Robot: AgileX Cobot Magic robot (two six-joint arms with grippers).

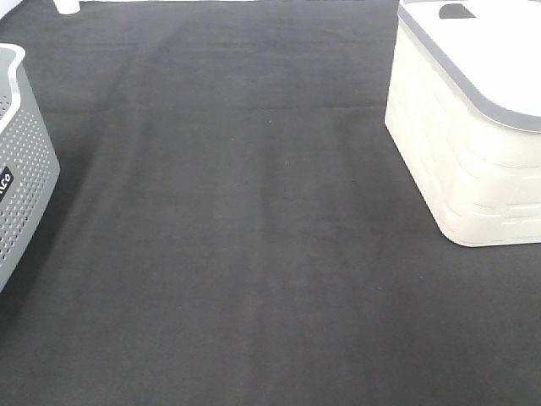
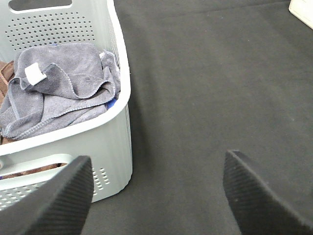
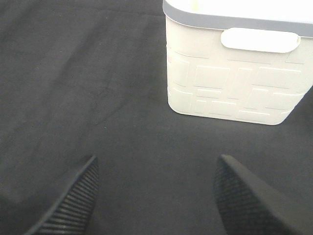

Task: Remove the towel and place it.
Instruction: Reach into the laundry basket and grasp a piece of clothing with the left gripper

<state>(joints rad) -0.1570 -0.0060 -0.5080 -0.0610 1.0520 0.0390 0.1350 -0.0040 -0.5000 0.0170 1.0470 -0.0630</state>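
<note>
Towel [image 2: 63,83] first: it lay crumpled inside the grey basket [image 2: 117,132], bunched into soft folds against the near wall and reaching up close to the rim. It was a grey-lavender microfibre cloth with a stitched hem running along its curled edges, and a small white tag [image 2: 35,72] sat on top of one fold. A bit of brown cloth [image 2: 5,73] showed beside it, and another bit through the basket's handle slot, with a sliver of something blue [image 2: 112,103] tucked between the towel and the wall; I could not tell what that was.

The basket had perforated sides and stood at the left edge of the black desk [image 1: 254,237]. My left claw [image 2: 157,156] hung just outside the basket, above its corner and the bare desk, with its two ribbed fingers [image 2: 63,196] spread wide and nothing between them. It was not touching the towel.

Well apart, on the right side of the desk, stood a cream bin [image 3: 225,83] with a grey-rimmed top and a block pattern moulded into its walls. My right claw [image 3: 157,159] faced that bin over the desk, its fingers likewise parted and empty.
</note>
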